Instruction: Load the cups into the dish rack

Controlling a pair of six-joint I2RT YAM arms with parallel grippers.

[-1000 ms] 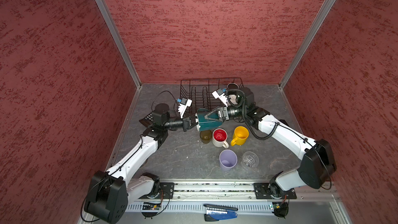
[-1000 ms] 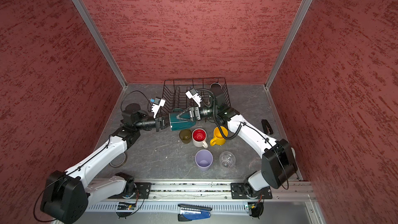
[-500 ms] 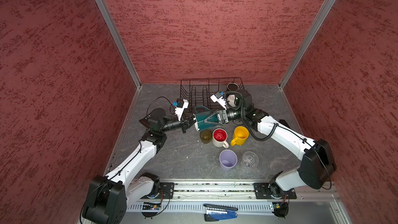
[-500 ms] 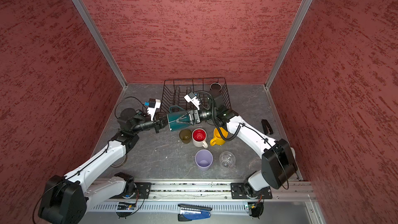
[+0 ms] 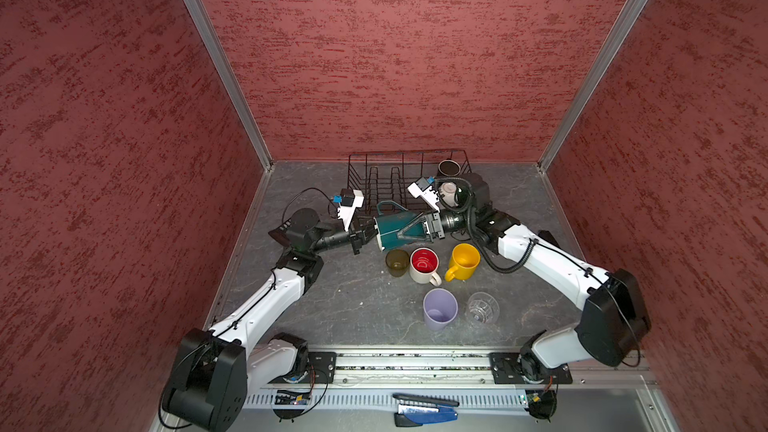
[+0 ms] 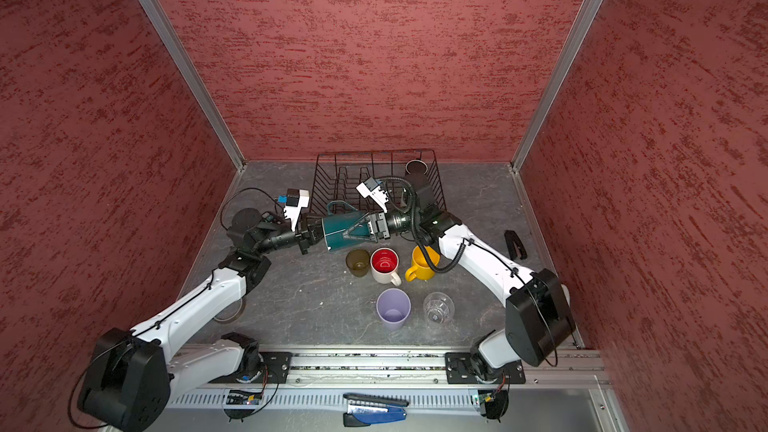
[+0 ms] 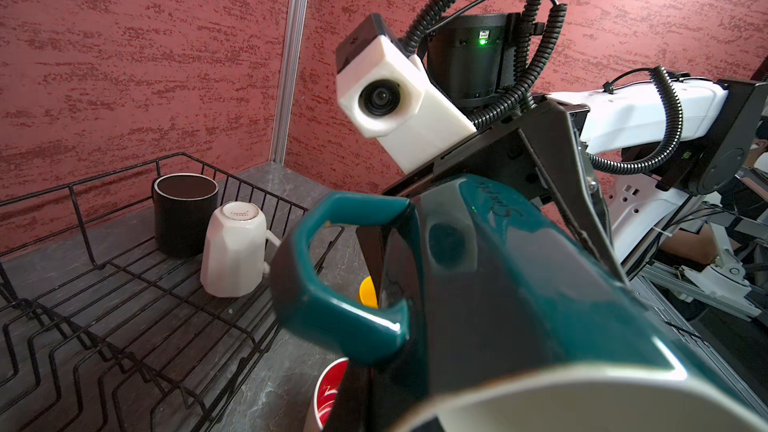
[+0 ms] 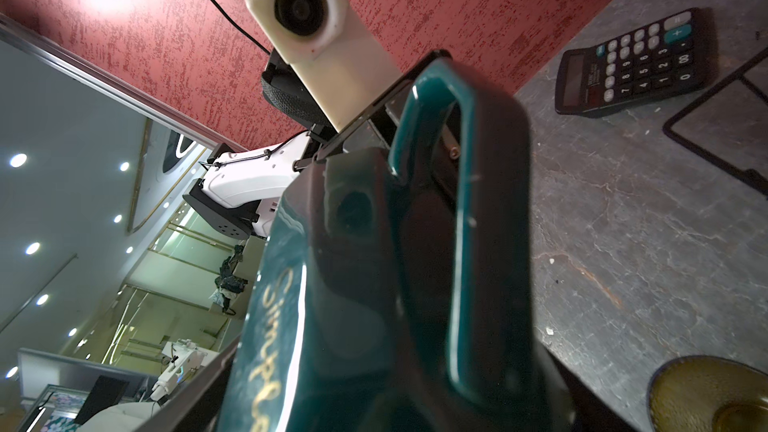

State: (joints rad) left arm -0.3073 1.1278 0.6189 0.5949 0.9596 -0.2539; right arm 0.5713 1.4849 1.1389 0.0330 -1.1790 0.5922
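- Since a second ago, the left gripper has turned the teal mug (image 5: 390, 224) slightly. The cups on the table have not moved.
- Calculator (image 8: 631, 64): lies on the table near the left wrist, close to a rack corner. I can read its digit keys and plus key, but no brand.
- Left gripper (image 5: 365, 234): clenched on the mug's rim at the mouth end, beside the handle. It carries the mug on its side, clear of the table.
- Teal mug: spans the gap between the two grippers, mouth to the left one, base to the right one, handle toward the rack. Gold script on its wall begins "Simpl"; the rest runs out of frame.
- Right gripper (image 5: 405, 229): jaws spread wide along the mug's flanks from the base end. I cannot tell whether the pads press yet. I judge this a handover that gives the right arm a body grip for inverting the mug into the rack.
- Under the grippers, toward the arm bases: olive-brown tumbler (image 5: 397, 261), red-lined white mug (image 5: 424, 265) and yellow mug (image 5: 463, 261); farther off, lavender tumbler (image 5: 439, 309) and clear-glass tumbler (image 5: 482, 307). All await loading.
- Beyond the right gripper, in the rack: black mug (image 7: 185, 214) and white mug (image 7: 235, 251), touching. The white one stands mouth-down, and its base mark is too small to read.
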